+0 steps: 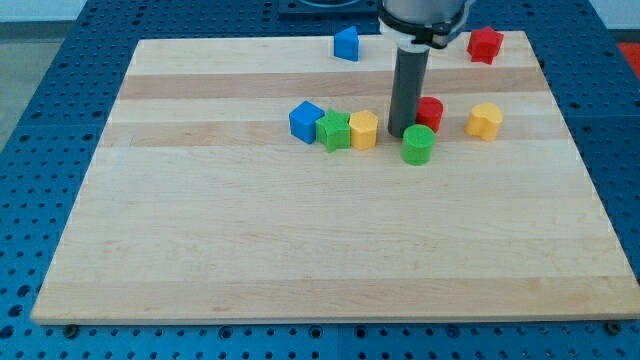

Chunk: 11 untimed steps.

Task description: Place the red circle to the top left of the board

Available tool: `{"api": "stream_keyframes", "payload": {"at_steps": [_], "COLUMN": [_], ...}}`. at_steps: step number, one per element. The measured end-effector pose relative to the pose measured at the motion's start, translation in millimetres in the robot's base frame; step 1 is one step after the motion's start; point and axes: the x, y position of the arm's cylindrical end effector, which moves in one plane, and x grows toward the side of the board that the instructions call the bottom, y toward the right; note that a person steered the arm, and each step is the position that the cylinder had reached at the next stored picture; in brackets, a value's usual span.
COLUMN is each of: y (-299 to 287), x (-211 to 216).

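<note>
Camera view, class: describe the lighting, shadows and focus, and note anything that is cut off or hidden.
Camera view: even, soft light, no glare on the board; blocks cast only faint shadows; focus sharp throughout; the rod is cropped at the view's top, and my tip partly hides the red circle behind it, beside the green circle.

No text, label, brand, number or sign can be read anywhere — blocks and board alike are plain.
</note>
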Motion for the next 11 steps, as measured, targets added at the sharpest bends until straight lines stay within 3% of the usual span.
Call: {"api": "stream_keyframes", "payload": {"at_steps": [3,6,7,11], "y": [67.7,27.8,38.2,-19.0], "x": [9.6,-12.3,-12.5,-64.6]}}
